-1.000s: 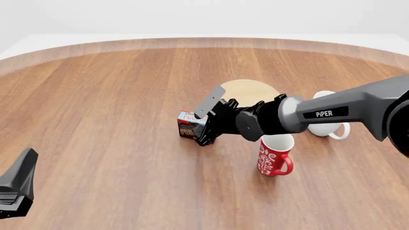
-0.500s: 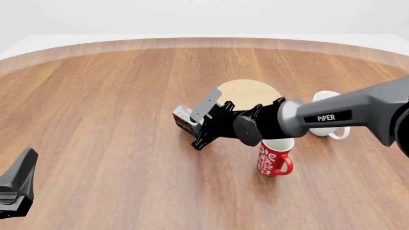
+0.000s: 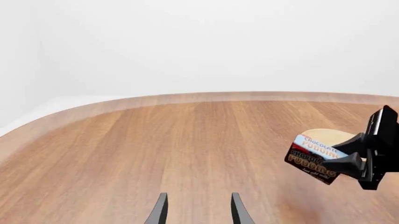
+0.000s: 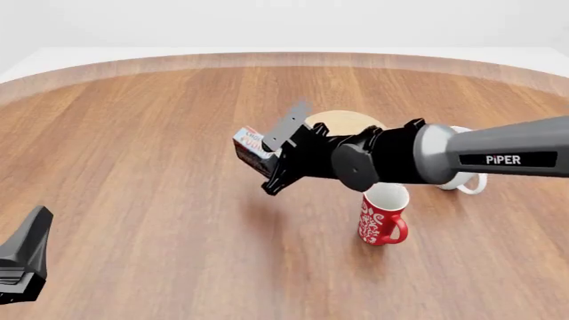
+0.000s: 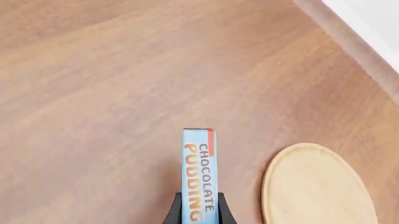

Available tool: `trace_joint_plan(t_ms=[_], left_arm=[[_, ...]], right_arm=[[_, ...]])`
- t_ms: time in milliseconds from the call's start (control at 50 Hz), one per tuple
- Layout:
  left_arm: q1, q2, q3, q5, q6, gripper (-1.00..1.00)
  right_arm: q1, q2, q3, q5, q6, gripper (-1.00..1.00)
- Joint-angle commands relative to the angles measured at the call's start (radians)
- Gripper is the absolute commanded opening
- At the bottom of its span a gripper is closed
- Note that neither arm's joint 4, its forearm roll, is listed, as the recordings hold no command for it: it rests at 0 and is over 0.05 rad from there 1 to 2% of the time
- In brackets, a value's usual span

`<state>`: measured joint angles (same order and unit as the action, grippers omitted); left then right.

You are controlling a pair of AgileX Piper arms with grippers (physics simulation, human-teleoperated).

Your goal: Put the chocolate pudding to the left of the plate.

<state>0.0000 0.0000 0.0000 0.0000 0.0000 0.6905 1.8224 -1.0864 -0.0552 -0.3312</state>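
Brown-fronted and blue-topped, the chocolate pudding (image 4: 252, 148) carton hangs tilted above the wooden table (image 4: 133, 133), lifted clear of it, with a soft shadow on the boards below. In the front view it sits just left of the plate (image 4: 342, 123), whose light-wood disc is mostly hidden behind the arm. The right gripper (image 4: 271, 167) pinches the carton between its two black fingers; the right wrist view shows the narrow blue edge of the carton (image 5: 199, 172) clamped at its near end (lettering readable along it), with the plate (image 5: 318, 186) lying flat on the table beside it and apart from it.

From the left wrist view the carton (image 3: 313, 158) is seen tilted in front of the plate (image 3: 327, 136), held by the black fingers of the right gripper (image 3: 349, 161).

In front of the right arm (image 4: 498, 157), a red patterned mug (image 4: 382, 217) stands upright on the table near the plate, and a white mug (image 4: 462, 177) stands past it, partly covered by the arm.

The left gripper (image 4: 22, 260) rests low at the near left corner of the front view, well apart from everything; its fingers (image 3: 160, 212) are spread, with bare table between them.
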Motion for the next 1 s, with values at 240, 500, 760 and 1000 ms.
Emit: trace_joint_plan(t_ms=[240, 500, 760, 1000], left_arm=[[0.000, 0.000, 0.000, 0.000, 0.000, 1.00], [0.000, 0.000, 0.000, 0.000, 0.000, 1.00], [0.000, 0.000, 0.000, 0.000, 0.000, 1.00], [0.000, 0.000, 0.000, 0.000, 0.000, 1.00]], right_arm=[[-0.032, -0.027, -0.149, 0.134, -0.015, -1.00], [-0.045, 0.058, -0.278, 0.167, -0.011, -1.00], [-0.070, 0.183, -0.424, 0.187, -0.005, -1.00], [-0.087, 0.272, -0.518, 0.203, 0.000, -1.00]])
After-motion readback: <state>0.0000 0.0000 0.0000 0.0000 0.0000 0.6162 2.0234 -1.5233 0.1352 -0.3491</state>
